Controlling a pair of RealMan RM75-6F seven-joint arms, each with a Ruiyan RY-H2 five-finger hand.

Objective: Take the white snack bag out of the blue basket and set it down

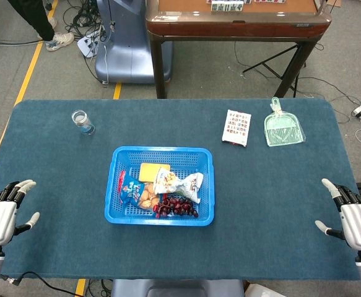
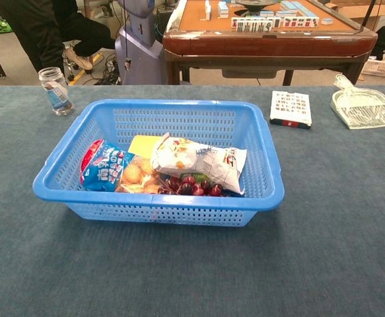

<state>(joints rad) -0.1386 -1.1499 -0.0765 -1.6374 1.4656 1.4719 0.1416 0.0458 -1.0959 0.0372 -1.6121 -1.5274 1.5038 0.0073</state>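
The white snack bag (image 1: 179, 184) (image 2: 199, 161) lies inside the blue basket (image 1: 114, 186) (image 2: 261, 158), towards its right half, partly over a bunch of dark red grapes (image 1: 176, 206) (image 2: 192, 185). My left hand (image 1: 4, 211) hovers at the table's left edge, fingers apart and holding nothing. My right hand (image 1: 351, 216) hovers at the right edge, likewise spread and holding nothing. Both hands are far from the basket. Neither hand shows in the chest view.
Also in the basket: a blue biscuit bag (image 1: 134, 192) (image 2: 109, 168) and a yellow packet (image 1: 152, 171) (image 2: 144, 145). A glass jar (image 1: 82, 122) (image 2: 53, 90) stands back left. A patterned box (image 1: 236, 127) (image 2: 290, 108) and a green dustpan (image 1: 283, 127) (image 2: 364, 105) lie back right.
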